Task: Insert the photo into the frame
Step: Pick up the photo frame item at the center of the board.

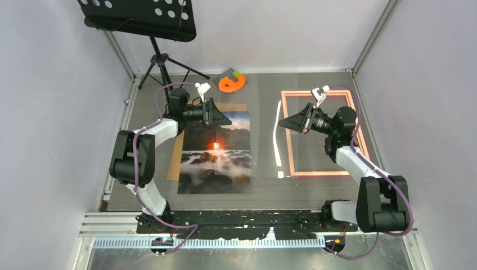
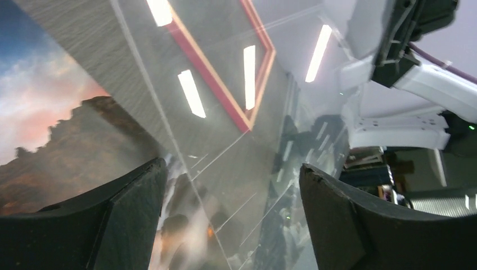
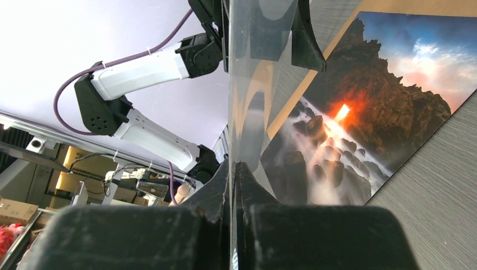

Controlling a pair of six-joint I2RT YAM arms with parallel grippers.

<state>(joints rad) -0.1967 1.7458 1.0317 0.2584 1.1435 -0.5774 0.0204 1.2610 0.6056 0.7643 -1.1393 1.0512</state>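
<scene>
Step in hand, as judged: handling the clear sheet (image 3: 247, 67); the photo is not yet in the frame. The right gripper (image 3: 233, 169) is clamped on the sheet's thin, glossy edge. The left gripper (image 2: 233, 174) is spread wide and grips nothing.

The photo (image 1: 216, 154), a flat print, lies just beneath the left gripper on a brown board (image 1: 174, 163). The thin salmon-edged frame (image 1: 320, 174) lies beneath the right gripper.

Next move: park the sheet, then pinch a photo edge.

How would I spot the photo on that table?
Find the dark table, then its left half beside the left arm. The photo lies flat there: a seascape of dark rocks with an orange glow. The brown board under it is plain; the pink frame to its right is only a border.
</scene>
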